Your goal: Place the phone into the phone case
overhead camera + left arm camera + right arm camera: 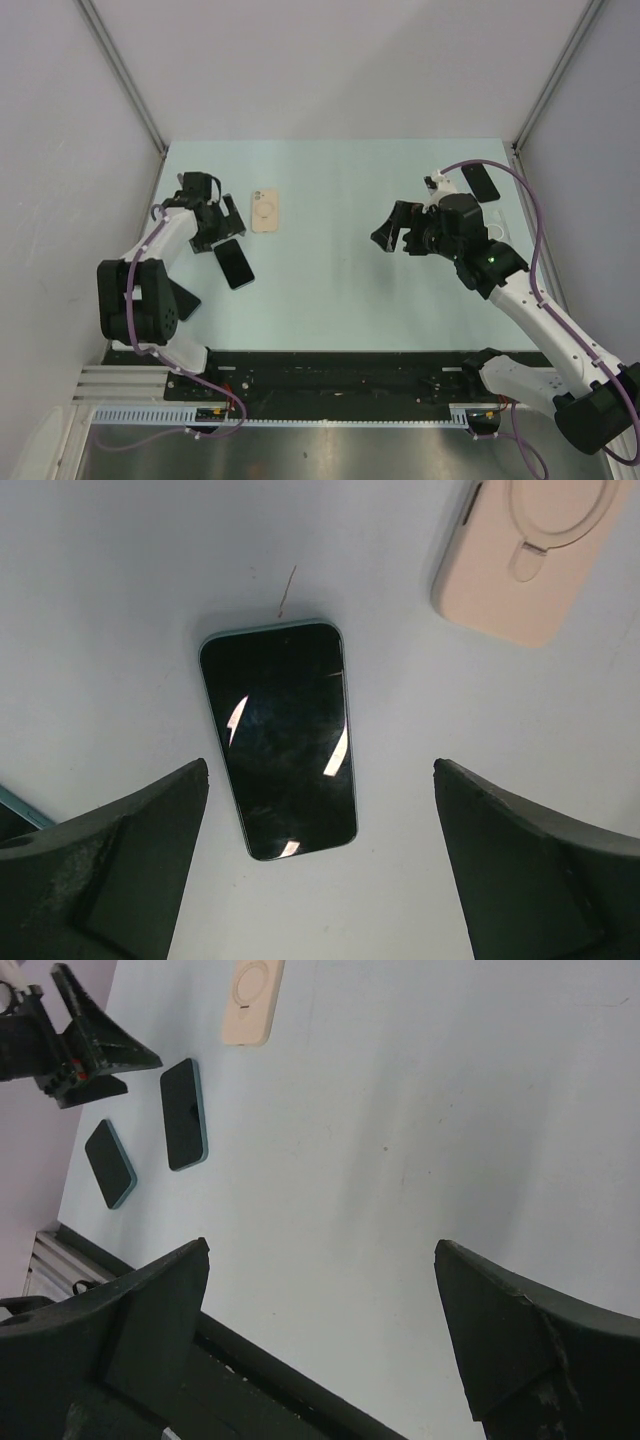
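Observation:
A black-screened phone with a teal edge lies face up on the left of the table. It also shows in the left wrist view and the right wrist view. A beige phone case with a ring on its back lies just beyond it, seen too in the left wrist view. My left gripper is open and empty above the phone's far end, not touching it. My right gripper is open and empty over the table's right middle, far from both.
A second dark phone with a teal edge lies near the left arm. Another dark phone lies at the far right, beside the right arm's purple cable. The table's black front rail runs along the table's near edge.

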Motion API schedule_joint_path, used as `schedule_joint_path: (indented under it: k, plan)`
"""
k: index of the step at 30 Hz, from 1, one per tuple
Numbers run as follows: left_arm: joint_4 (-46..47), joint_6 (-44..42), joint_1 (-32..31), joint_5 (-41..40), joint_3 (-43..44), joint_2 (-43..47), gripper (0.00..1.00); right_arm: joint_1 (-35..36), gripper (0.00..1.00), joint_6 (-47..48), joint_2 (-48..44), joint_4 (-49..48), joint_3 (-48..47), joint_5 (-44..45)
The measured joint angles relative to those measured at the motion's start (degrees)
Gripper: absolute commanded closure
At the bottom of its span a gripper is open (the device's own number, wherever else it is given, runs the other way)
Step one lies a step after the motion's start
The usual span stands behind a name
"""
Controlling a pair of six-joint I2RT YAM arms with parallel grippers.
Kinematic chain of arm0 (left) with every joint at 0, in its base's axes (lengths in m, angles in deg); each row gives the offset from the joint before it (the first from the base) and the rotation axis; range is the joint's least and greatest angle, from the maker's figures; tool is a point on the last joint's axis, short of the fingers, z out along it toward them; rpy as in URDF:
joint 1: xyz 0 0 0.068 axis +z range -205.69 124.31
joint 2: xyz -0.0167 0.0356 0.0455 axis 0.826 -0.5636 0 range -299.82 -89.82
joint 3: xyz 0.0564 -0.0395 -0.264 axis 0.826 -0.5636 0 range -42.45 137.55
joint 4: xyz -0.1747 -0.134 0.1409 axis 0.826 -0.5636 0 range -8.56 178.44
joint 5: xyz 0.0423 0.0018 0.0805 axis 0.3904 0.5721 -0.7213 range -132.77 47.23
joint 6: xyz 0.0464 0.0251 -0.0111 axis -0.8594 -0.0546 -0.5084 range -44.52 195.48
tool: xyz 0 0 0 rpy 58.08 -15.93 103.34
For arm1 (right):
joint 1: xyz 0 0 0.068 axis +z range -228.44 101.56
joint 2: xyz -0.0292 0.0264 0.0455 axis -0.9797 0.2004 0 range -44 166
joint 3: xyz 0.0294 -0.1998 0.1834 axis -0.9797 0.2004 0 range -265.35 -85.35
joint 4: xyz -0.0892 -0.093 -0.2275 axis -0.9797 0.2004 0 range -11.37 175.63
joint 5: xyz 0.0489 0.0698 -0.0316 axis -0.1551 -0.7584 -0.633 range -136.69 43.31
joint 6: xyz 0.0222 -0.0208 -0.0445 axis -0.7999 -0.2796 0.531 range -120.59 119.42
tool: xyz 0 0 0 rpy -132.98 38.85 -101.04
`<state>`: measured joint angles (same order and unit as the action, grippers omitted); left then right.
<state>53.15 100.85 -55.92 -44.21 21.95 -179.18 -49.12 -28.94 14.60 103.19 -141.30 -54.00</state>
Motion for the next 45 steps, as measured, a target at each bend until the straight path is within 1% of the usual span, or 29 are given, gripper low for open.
schedule_joint_path:
  k: [5,11,24,30,32,38,39,41,42,45]
  plan:
    - [-1.0,0.0,0.0,-0.5,0.0,-3.5,0.00,0.2,0.00,0.9,0.0,0.0,0.0,-1.9]
    - [-1.0,-0.3,0.0,-0.6,-0.1,-5.5,0.00,0.2,0.00,1.4,0.0,0.0,0.0,-3.6]
    - [-2.8,-0.3,-1.6,-3.6,0.8,-11.4,0.01,0.6,0.01,1.0,0.0,0.0,0.0,-4.2]
    - [-3.2,-0.3,-2.2,-4.7,1.6,-12.5,0.07,0.9,0.01,1.0,-0.3,0.0,0.0,-4.2]
    - [-3.2,-0.3,-2.5,-4.7,1.8,-13.2,0.11,0.9,0.00,1.0,-0.6,0.0,0.0,-4.2]
    - [-3.7,-0.3,-3.1,-4.8,2.3,-14.9,0.16,0.9,0.01,1.0,-0.7,0.0,0.1,-4.2]
    - [-3.7,-0.3,-3.0,-4.9,2.3,-15.0,0.20,1.0,0.01,1.0,-0.7,0.0,0.3,-4.2]
    - [-3.8,-0.3,-3.1,-4.8,2.3,-15.1,0.23,1.0,0.01,0.9,-0.7,0.0,0.9,-4.2]
    - [-3.8,-0.3,-3.1,-4.7,2.3,-15.1,0.27,1.0,0.01,0.7,-0.7,-0.1,1.3,-4.2]
    - [-3.8,-0.3,-3.5,-4.4,2.3,-15.1,0.31,1.4,0.03,-0.2,-0.7,-0.9,2.7,-4.2]
